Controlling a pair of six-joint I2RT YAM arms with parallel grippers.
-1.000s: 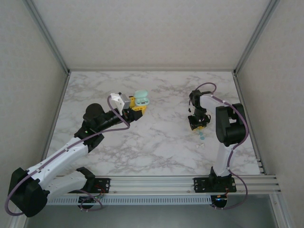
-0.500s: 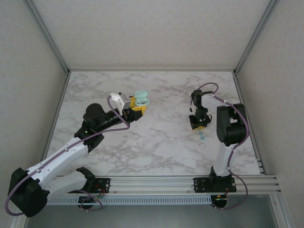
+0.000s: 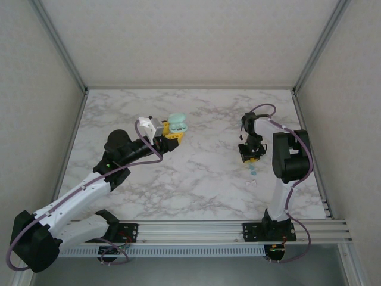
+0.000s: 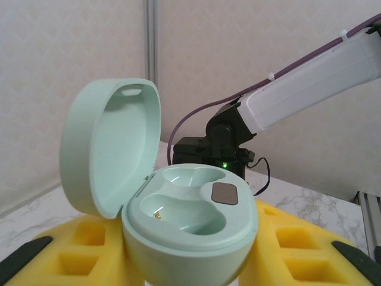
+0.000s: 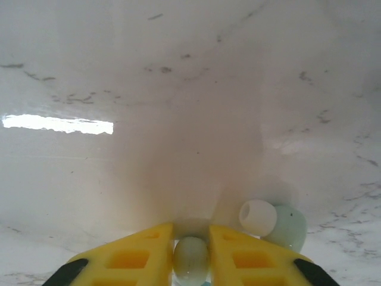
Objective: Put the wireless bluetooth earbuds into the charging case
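The charging case [image 4: 190, 220] is pale mint green with its lid [image 4: 110, 149] swung open and both wells bare. My left gripper [image 4: 190, 265] is shut on its base between yellow pads [image 4: 309, 244], and holds it above the table at centre left [image 3: 177, 125]. My right gripper [image 5: 190, 238] points down at the marble [image 3: 250, 154], its yellow fingers [image 5: 137, 253] closed against one pale green earbud [image 5: 191, 262]. A second earbud [image 5: 284, 226] with a white tip lies on the table just right of those fingers, also seen as a teal speck [image 3: 252, 171].
A tiny white piece [image 3: 250, 183] lies on the marble table [image 3: 196, 179] near the right arm's base side. Metal frame posts and white walls border the table. The rail [image 3: 196, 229] with both arm bases runs along the near edge.
The right gripper's fingers have drawn in onto the earbud and the wrist has shifted slightly. The left arm and the case have not moved.
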